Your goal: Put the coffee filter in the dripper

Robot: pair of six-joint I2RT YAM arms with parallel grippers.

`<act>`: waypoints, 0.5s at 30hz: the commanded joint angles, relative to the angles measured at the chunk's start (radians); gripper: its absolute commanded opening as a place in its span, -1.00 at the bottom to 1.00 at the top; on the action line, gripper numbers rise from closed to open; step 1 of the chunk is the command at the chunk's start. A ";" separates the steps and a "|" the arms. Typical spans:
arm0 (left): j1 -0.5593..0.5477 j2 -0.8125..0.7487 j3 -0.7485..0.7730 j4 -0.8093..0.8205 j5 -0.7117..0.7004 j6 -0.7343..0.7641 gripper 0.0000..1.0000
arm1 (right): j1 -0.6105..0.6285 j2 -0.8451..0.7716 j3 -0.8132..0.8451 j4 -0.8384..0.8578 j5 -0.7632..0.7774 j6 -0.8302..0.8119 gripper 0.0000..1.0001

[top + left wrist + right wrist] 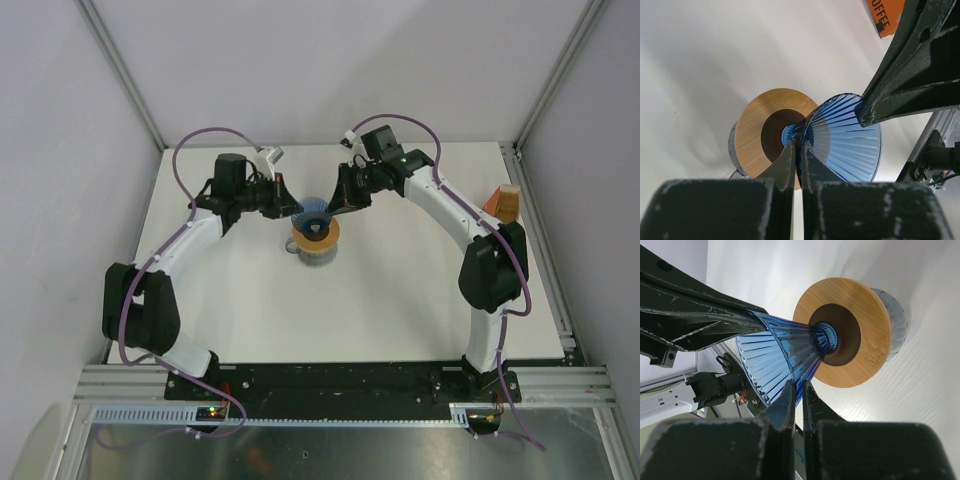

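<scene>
Top view first: your two arms reach in from either side and meet over the middle of the white table (pixel 400 300). The left gripper (pixel 297 207) and the right gripper (pixel 333 207) both sit at the blue ribbed coffee filter, one on each flank. Right below it in this view is the round amber disc (pixel 326 241) with its dark centre, capping the clear glass jug (pixel 308 255). Off by the table's right edge, well apart from all that, stands an orange packet (pixel 503 203).

Over to your left wrist: your fingers (pixel 790 160) are pressed nearly together, pinching the near rim of the coffee filter. The far rim is caught by the right gripper (pixel 862 112), coming in from the upper right. The cone's narrow end points into the dark centre of the disc (pixel 752 135); you can't tell here whether it's seated or just above. A sliver of the jug (pixel 731 147) shows beneath the disc. The orange packet (pixel 885 15) is at the top edge, with black lettering on it.

Right wrist now: same story mirrored. Your fingers (pixel 788 395) clamp the coffee filter at its rim, with only a thin gap between them. The left gripper (pixel 757 322) bites the opposite rim from the upper left. The filter's narrow base meets the dark recess of the disc (pixel 865 325), with the jug (pixel 895 315) behind.
</scene>
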 commanded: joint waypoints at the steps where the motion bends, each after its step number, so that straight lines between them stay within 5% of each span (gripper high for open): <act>1: -0.012 0.099 -0.070 -0.200 -0.012 0.001 -1.00 | 0.004 0.133 -0.090 -0.104 0.148 -0.037 -1.00; 15: -0.009 0.014 -0.041 -0.210 0.023 -0.015 -1.00 | 0.033 0.076 -0.010 -0.090 0.130 0.004 -1.00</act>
